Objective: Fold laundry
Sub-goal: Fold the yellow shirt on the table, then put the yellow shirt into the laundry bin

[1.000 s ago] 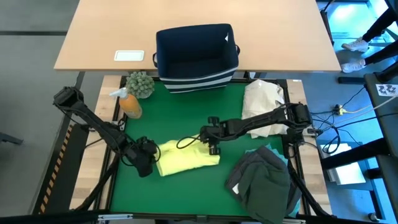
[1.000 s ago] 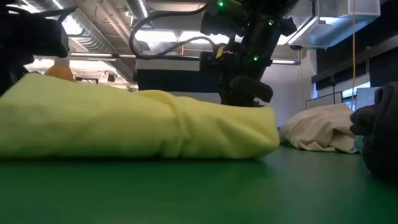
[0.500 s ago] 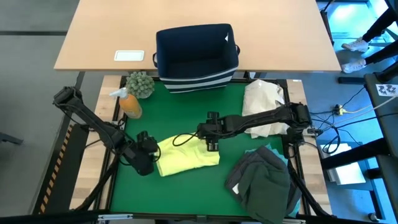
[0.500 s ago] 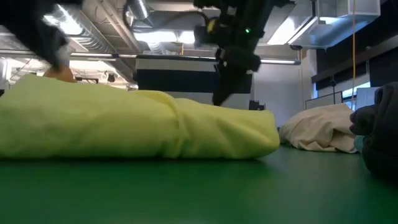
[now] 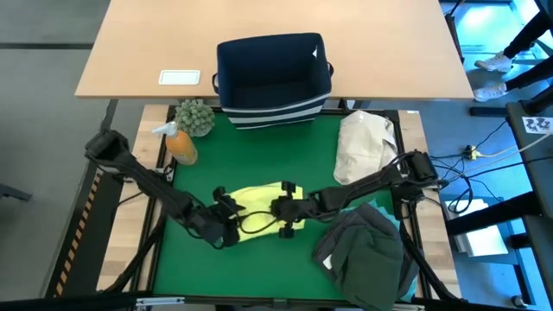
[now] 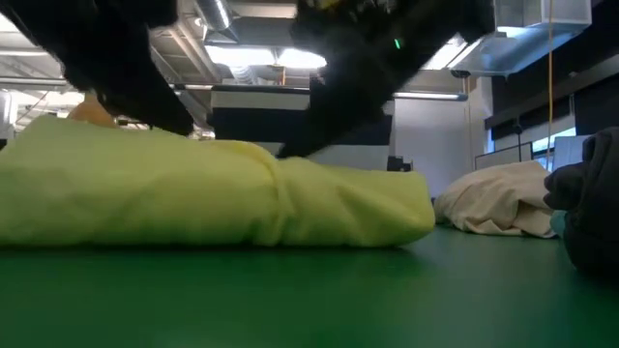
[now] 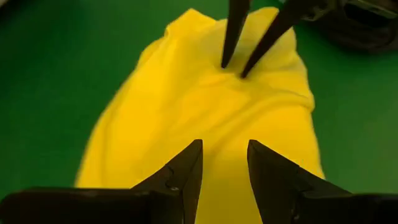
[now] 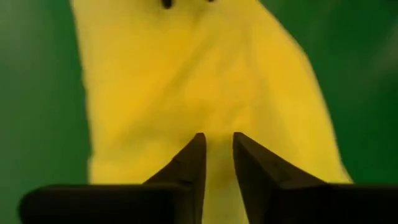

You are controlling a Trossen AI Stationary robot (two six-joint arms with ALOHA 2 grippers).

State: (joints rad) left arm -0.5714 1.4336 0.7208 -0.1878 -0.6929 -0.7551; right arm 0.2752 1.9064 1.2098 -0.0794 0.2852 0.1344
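Nearby, dark garment pile (image 5: 367,250), cream bundle (image 5: 361,147), navy bin (image 5: 273,79), spray bottle (image 5: 179,143).

both arms have swung in over the yellow-green shirt (image 5: 255,210). the left gripper (image 5: 232,213), which sat off the shirt's left edge, now lies across its left part, fingers slightly apart above the cloth. the right gripper (image 5: 278,216), earlier at the shirt's far right corner, has come nearer the front and leftward over the shirt's middle, its fingers (image 7: 233,34) narrowly parted, tips above the fabric. the 2 grippers now face each other close together. in the low view both dark arms now hang right over the shirt.
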